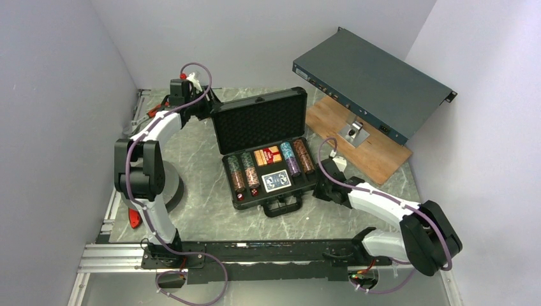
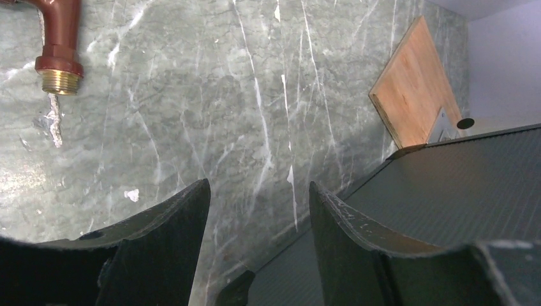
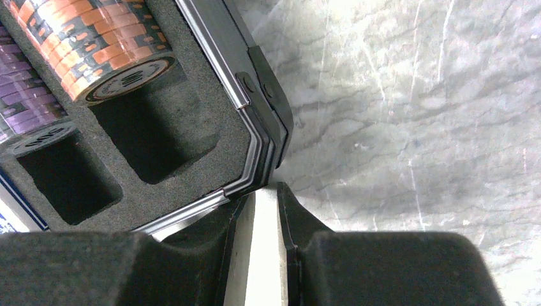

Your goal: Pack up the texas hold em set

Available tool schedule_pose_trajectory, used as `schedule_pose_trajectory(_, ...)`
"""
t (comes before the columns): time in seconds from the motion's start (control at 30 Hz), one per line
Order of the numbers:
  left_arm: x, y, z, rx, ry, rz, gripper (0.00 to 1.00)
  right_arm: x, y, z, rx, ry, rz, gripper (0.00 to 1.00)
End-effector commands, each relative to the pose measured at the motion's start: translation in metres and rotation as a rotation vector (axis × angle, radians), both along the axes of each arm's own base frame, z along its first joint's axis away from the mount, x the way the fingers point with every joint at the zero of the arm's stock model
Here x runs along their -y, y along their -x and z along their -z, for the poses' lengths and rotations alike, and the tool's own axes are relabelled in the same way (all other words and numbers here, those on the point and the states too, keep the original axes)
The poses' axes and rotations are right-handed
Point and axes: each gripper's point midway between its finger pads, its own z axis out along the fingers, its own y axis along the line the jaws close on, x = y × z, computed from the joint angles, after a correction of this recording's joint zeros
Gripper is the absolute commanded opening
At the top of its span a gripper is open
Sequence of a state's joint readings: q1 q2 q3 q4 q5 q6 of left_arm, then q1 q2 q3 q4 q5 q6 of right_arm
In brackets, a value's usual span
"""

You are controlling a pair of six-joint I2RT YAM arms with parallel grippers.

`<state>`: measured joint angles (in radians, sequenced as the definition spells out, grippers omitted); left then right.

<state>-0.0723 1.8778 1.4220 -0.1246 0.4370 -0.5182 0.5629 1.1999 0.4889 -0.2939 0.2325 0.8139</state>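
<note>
Behind the lid (image 1: pixel 258 127) edge left gripper (image 2: pixel 258 185) gapes empty — right gripper (image 3: pixel 265 194), nearly closed, empty, touches case (image 3: pixel 265 83) corner.

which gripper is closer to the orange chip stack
Right. The right gripper is at the case's near right corner, by the orange chip stack; the left gripper is behind the lid.
</note>
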Motion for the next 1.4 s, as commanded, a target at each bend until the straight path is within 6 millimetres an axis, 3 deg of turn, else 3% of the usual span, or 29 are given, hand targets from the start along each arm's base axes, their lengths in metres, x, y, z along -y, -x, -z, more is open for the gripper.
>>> schedule_pose_trajectory(0.0, 0.010, 0.010, -0.044, 0.111, 0.010, 0.034, 0.64, -0.008, -0.044, -0.035, 0.158, -0.003, 0.009, 0.22)
schedule_pose_trajectory(0.5, 0.017, 0.022, -0.042, 0.108, -0.018, 0.032, 0.62, -0.005, -0.051, -0.046, 0.188, 0.011, 0.007, 0.24)
schedule_pose_trajectory(0.93, 0.021, 0.046, -0.039, 0.106, -0.026, 0.037, 0.61, -0.006, -0.059, -0.061, 0.219, 0.008, 0.001, 0.25)
schedule_pose_trajectory(1.37, 0.028, 0.065, -0.038, 0.130, -0.031, 0.051, 0.59, 0.002, -0.041, -0.073, 0.238, -0.034, 0.033, 0.25)
